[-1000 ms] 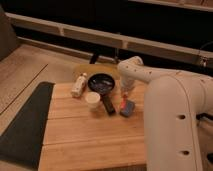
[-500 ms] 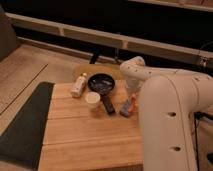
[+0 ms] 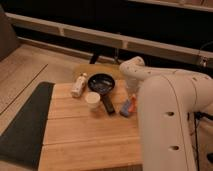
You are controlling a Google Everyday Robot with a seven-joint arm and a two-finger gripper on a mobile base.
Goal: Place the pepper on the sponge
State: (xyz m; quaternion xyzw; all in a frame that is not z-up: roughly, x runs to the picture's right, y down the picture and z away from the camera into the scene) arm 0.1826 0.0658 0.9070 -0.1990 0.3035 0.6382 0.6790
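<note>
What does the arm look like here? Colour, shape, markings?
Off-white smooth shell on the arm: thick rounded tubular links, bulbous joint near the end, small dark round spots along the big link. A dark cable is visible beside the big link. The gripper is by the sponge at the table's right edge, largely hidden.

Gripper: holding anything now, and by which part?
Cannot tell. The gripper sits behind the arm, right at the pepper, which is over the sponge; no hold is visible.

I am seeing little of the pincer (image 3: 131, 96), which is mostly hidden under the white arm (image 3: 165, 115) just above the sponge (image 3: 124, 112). The arm is covering the worktop's (image 3: 75, 135) right side and part of the pepper (image 3: 132, 104), and is running off the bottom edge.
</note>
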